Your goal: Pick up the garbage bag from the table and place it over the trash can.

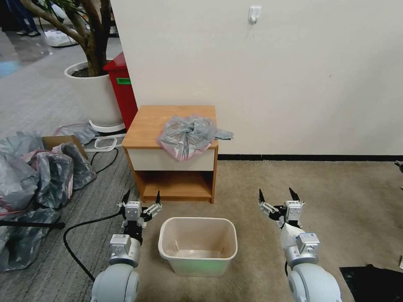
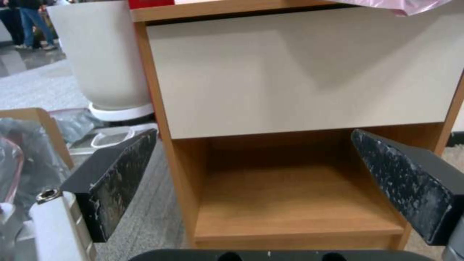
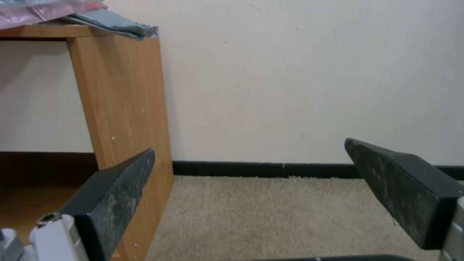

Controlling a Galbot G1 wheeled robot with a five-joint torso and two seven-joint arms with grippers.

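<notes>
Where a pale wall (image 1: 273, 75) met beige carpet (image 1: 336, 201), the table (image 1: 147, 126) stood against the baseboard, its white drawer front above a bare shelf compartment. Off to the robot's left stood a white planter (image 1: 94, 94) and a red bin (image 1: 124, 90), with a heap of grey bags (image 1: 37, 176) on the grey floor. The trash can (image 1: 197, 246) sat on the carpet in front of the table, between the two arms. The garbage bag (image 1: 187, 135) lay crumpled on the tabletop, sagging over the front edge and the drawer. The left gripper (image 1: 142, 197) hovered before the shelf, fingers spread wide and holding nothing. The right gripper (image 1: 277, 195) hung over the carpet beside the table, likewise spread and empty.
</notes>
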